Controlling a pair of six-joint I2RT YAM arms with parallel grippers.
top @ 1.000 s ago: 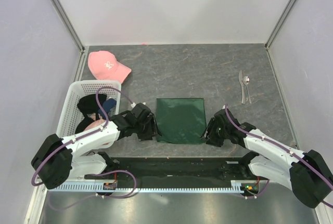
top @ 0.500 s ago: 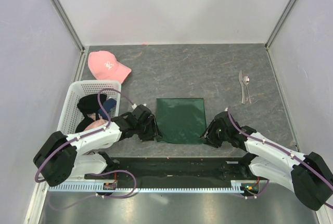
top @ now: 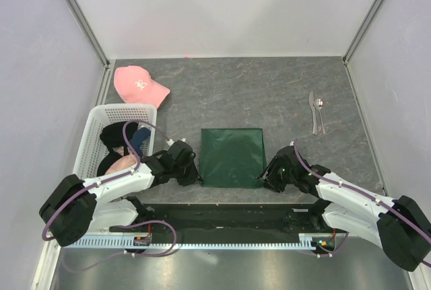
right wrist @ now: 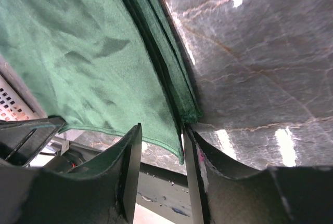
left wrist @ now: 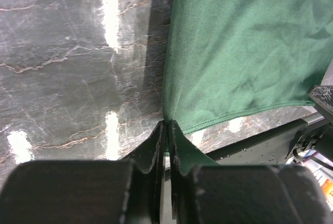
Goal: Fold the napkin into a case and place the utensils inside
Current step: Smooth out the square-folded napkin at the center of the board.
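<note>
Napkin [top: 232, 157] lies flat on the worktop [top: 269, 88]. We see the left fingers [left wrist: 153, 148] clamped on its near left corner; the right fingers [right wrist: 130, 167] stand apart around its near right corner. The utensils [top: 313, 105] lie well apart from the napkin, far right.

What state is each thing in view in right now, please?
Napkin, flat on the table, layered along one edge.
Left end effector, shut on the near left corner.
Right end effector, open, straddling the near right corner.
Utensils, side by side on the table, apart from the cloth.
Cap, lying on the table.
Basket, upright, holding dark clothing.
</note>
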